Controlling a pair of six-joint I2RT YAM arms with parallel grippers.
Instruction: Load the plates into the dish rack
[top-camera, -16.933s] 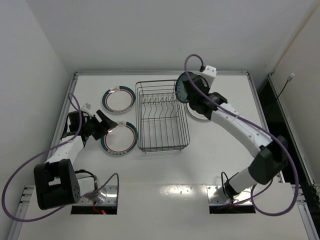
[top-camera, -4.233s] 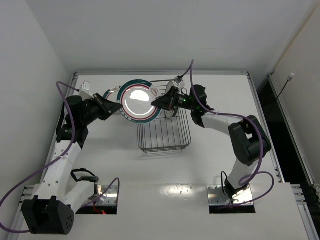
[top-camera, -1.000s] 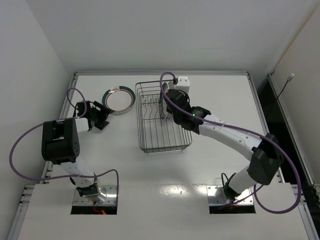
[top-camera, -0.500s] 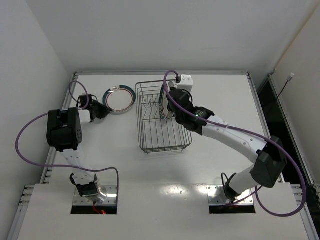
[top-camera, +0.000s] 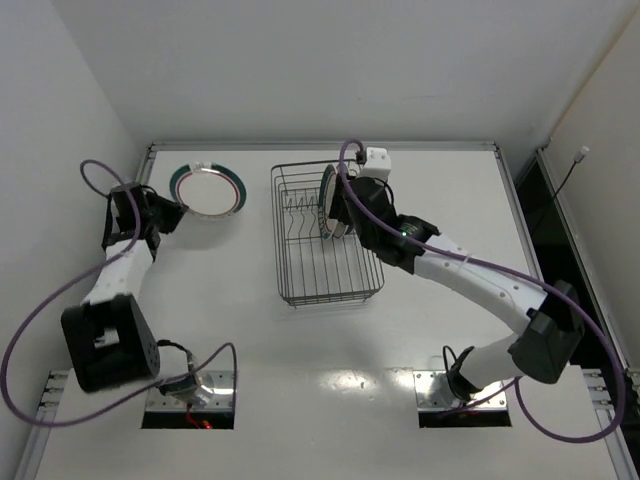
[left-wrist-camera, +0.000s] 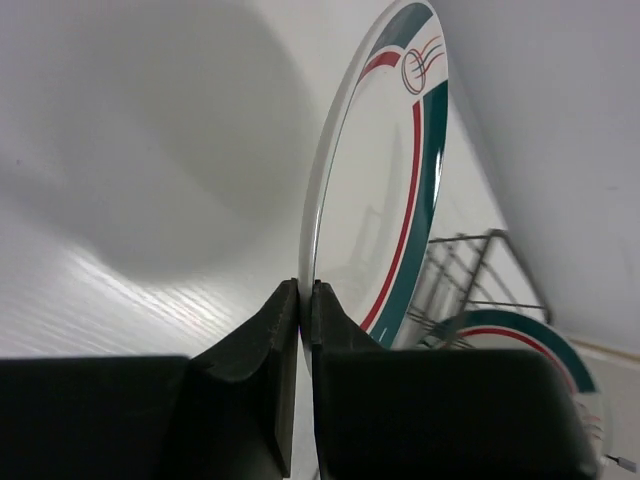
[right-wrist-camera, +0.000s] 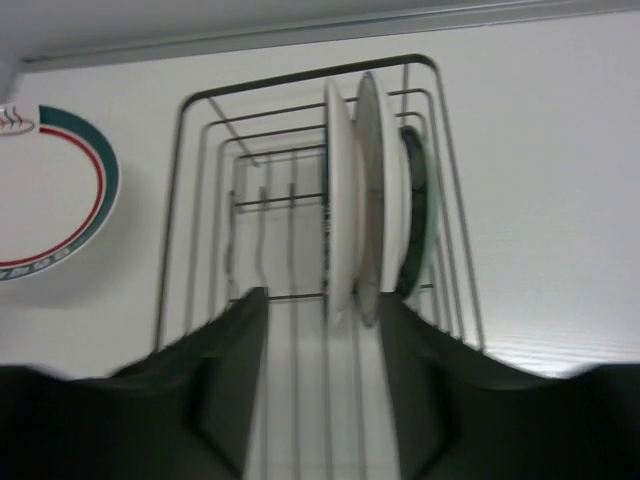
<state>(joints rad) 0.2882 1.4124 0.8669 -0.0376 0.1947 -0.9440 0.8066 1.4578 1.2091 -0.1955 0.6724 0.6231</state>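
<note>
A white plate with teal and red rim bands (top-camera: 208, 190) is pinched at its edge by my left gripper (top-camera: 168, 212), whose jaws are shut on the rim (left-wrist-camera: 307, 298); the plate (left-wrist-camera: 385, 170) is tilted above the table's far left. The grey wire dish rack (top-camera: 330, 297) stands mid-table. In it three plates stand upright: two white (right-wrist-camera: 340, 200) (right-wrist-camera: 370, 200) and a teal one (right-wrist-camera: 415, 210). My right gripper (right-wrist-camera: 320, 300) hovers over them (top-camera: 335, 215), open, its fingers (right-wrist-camera: 245, 340) either side of the white plates' near edges.
The table's raised metal border (top-camera: 320, 146) runs along the far side, close behind the rack and the held plate. White walls close in on the left and back. Purple cables loop off both arms.
My left gripper has shut on the banded plate's rim and carried it left and up off the table. My right gripper's jaws have widened over the racked plates and shifted left.
</note>
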